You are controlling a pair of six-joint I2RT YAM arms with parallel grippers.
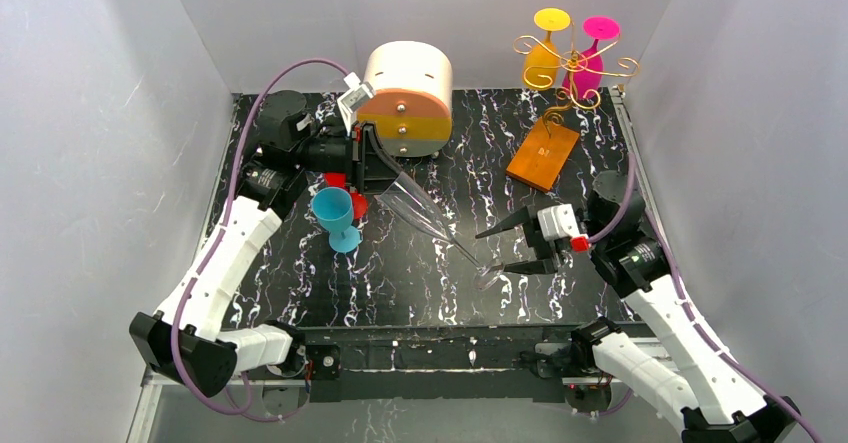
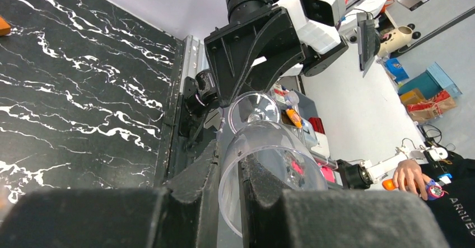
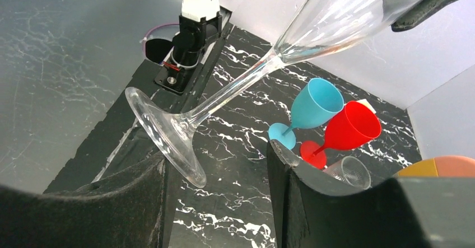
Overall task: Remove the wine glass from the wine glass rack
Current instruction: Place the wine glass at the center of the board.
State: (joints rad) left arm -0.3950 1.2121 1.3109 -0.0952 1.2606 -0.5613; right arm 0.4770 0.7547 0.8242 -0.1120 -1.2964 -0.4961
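Note:
A clear wine glass point(image 1: 430, 218) lies tilted over the middle of the table, off the wine glass rack point(image 1: 575, 68). My left gripper point(image 1: 375, 178) is shut on the rim of its bowl point(image 2: 269, 147), one finger inside and one outside. Its foot point(image 3: 165, 136) points toward my right gripper point(image 1: 495, 251), which stands open around it point(image 3: 218, 169). The foot rests by the left finger and is apart from the right one. The gold wire rack on its wooden base point(image 1: 543, 155) stands at the back right with a yellow glass point(image 1: 545, 58) and a pink glass point(image 1: 590, 63) hanging on it.
A round cream and orange drawer box point(image 1: 405, 98) stands at the back centre. A blue glass point(image 1: 335, 213) and a red glass point(image 3: 350, 127) stand upright near the left gripper, with a small clear cup point(image 3: 347, 172) standing beside them. White walls close in three sides.

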